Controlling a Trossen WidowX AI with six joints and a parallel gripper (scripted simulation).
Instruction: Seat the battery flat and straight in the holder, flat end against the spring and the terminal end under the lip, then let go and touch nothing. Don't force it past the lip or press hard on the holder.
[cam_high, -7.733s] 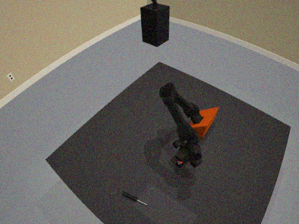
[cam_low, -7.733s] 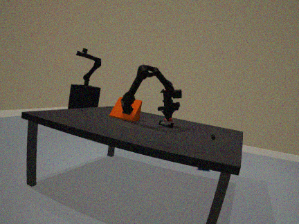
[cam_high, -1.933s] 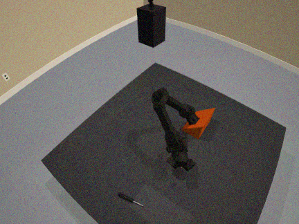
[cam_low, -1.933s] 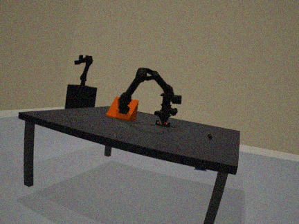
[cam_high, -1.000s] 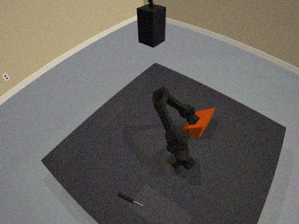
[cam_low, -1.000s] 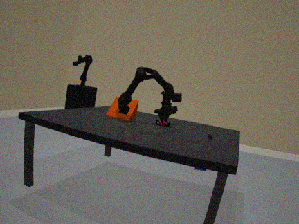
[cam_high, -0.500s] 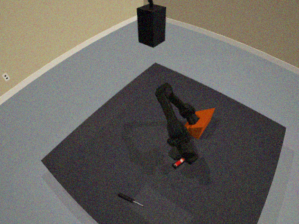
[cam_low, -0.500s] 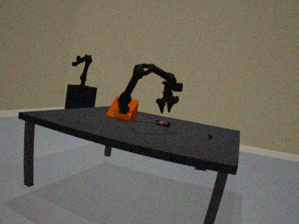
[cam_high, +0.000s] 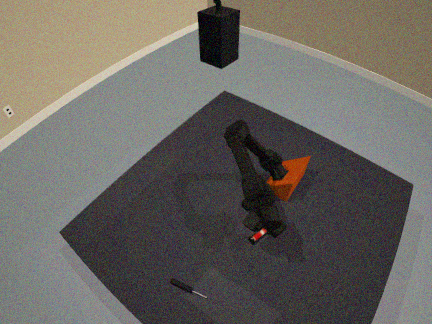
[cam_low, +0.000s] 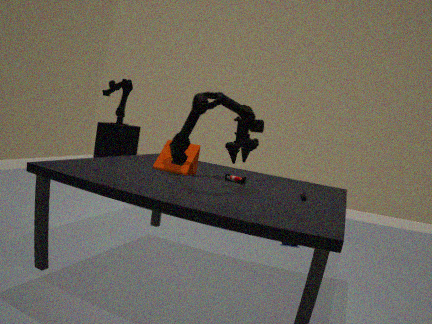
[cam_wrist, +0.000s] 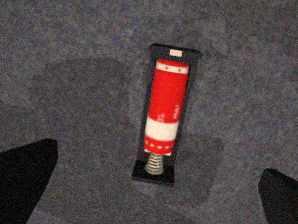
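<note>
Hovering gripper (cam_low: 240, 153), wide open (empty), above seated battery (cam_wrist: 165, 107).

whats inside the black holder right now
The red and white battery lies lengthwise in the holder, its white end against the spring, red end near the pale contact. The holder's floor beneath the battery is covered.

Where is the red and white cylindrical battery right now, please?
The red and white cylindrical battery lies in the black holder mid-frame in the wrist view, below the open gripper.
</note>
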